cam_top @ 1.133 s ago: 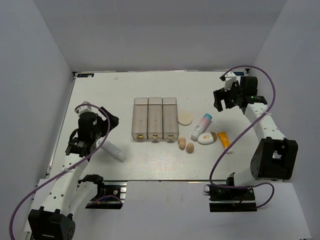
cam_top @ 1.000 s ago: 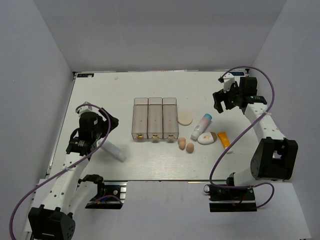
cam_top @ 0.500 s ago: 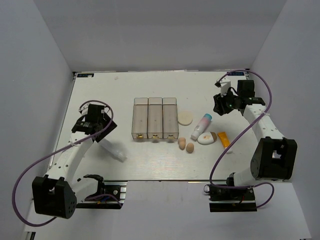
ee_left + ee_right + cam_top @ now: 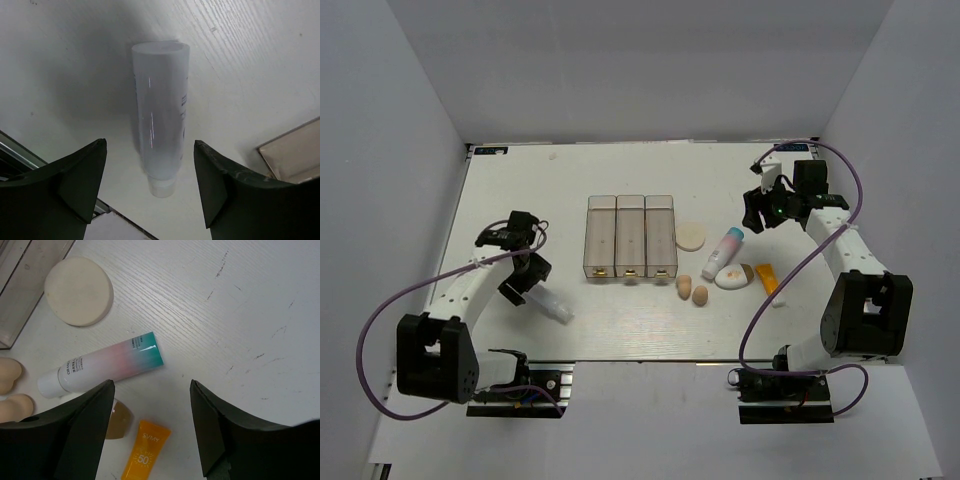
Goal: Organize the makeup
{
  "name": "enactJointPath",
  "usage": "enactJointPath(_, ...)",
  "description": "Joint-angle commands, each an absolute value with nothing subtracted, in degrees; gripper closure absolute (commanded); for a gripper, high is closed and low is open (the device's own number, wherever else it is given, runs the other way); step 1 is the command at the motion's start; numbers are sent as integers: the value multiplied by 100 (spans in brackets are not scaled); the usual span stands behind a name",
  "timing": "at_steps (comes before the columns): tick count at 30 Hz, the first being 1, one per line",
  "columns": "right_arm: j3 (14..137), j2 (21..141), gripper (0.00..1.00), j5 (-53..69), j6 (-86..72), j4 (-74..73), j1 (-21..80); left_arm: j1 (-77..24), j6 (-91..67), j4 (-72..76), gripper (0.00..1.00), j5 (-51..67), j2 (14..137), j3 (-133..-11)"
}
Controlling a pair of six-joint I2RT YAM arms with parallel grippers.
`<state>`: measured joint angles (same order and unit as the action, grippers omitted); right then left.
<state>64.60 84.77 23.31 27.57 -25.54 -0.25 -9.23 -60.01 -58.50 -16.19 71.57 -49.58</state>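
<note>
A white tube [image 4: 547, 301] lies on the table at the left; in the left wrist view the tube [image 4: 160, 135] lies lengthwise between my open left gripper's [image 4: 150, 187] fingers, cap end nearest. My left gripper [image 4: 520, 283] hovers over it. My right gripper [image 4: 757, 212] is open and empty above the white bottle with pink band and blue end [image 4: 102, 369]. The orange tube [image 4: 144, 452], cream round puff [image 4: 78, 291], two tan sponges [image 4: 11, 390] and the white oval compact [image 4: 732, 276] lie to the right of the bins.
Three clear narrow bins [image 4: 630, 236] stand side by side mid-table; a bin corner shows in the left wrist view [image 4: 295, 155]. The table's near edge [image 4: 20, 150] lies close to the white tube. Grey walls enclose the table.
My left arm has swung in and lowered its gripper over the white tube. My right gripper has shifted slightly left toward the bottle. The makeup has not moved.
</note>
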Motion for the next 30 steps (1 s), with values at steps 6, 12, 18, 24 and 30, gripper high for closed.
enactJointPath(6,6407,8490,32,2347,2663,-2382,-17,-940,-6188,-5037,19,-1635,7523,-4404)
enactJointPath(12,6390,8455,32,2294,2672,-2382,-9,-940,-6047,-4448,27,-1591,7901,-4263)
enactJointPath(18,6363,8438,32,2285,2654,-2382,-9,-940,-5889,-4289,70,-1573,7849,-4166)
enactJointPath(24,6355,8402,43,2329,2725,-2417,-9,-993,-4725,-3914,94,-970,6947,-4700)
enactJointPath(30,6425,8464,85,2575,2769,-2487,-26,-993,-3000,-2663,97,1349,6958,-5455)
